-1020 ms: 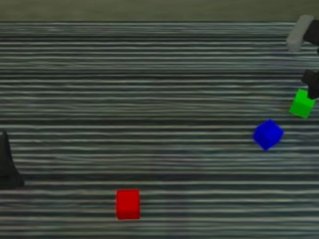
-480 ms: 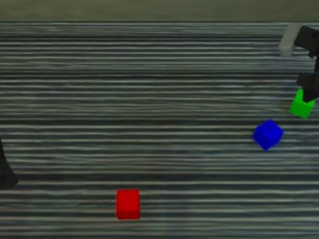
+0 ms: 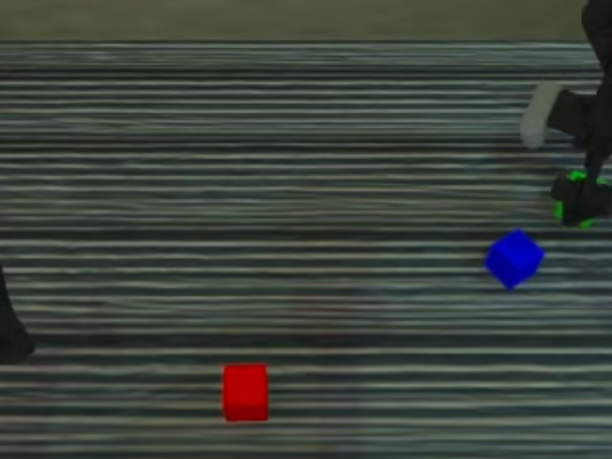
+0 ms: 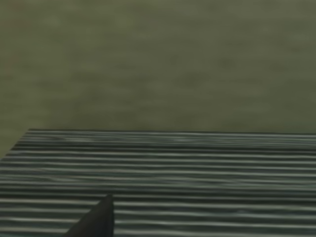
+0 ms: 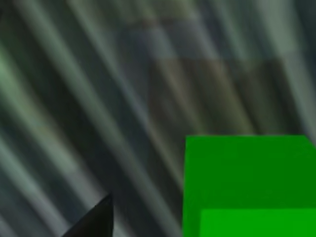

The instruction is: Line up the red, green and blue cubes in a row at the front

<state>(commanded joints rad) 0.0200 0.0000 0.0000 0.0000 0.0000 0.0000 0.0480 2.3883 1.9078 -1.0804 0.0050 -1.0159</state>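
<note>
The red cube [image 3: 245,391] rests near the front of the table, left of centre. On the right side sits the blue cube [image 3: 513,257], turned at an angle. Just behind and to the right of it, the green cube [image 3: 574,179] is mostly covered by my right gripper [image 3: 580,199], which stands open directly over it. The right wrist view shows the green cube [image 5: 249,182] close up, with one dark fingertip [image 5: 101,215] apart from its side. My left gripper [image 3: 8,335] is parked open at the table's left edge, with one fingertip [image 4: 101,217] in its wrist view.
The striped table [image 3: 306,191] runs across the whole top view, with its back edge [image 3: 287,42] at the top. The right arm's grey link [image 3: 537,115] reaches in from the back right.
My right gripper has come down and forward over the green cube, now hiding most of it. The left arm has slid slightly further off the left edge. The cubes have not moved.
</note>
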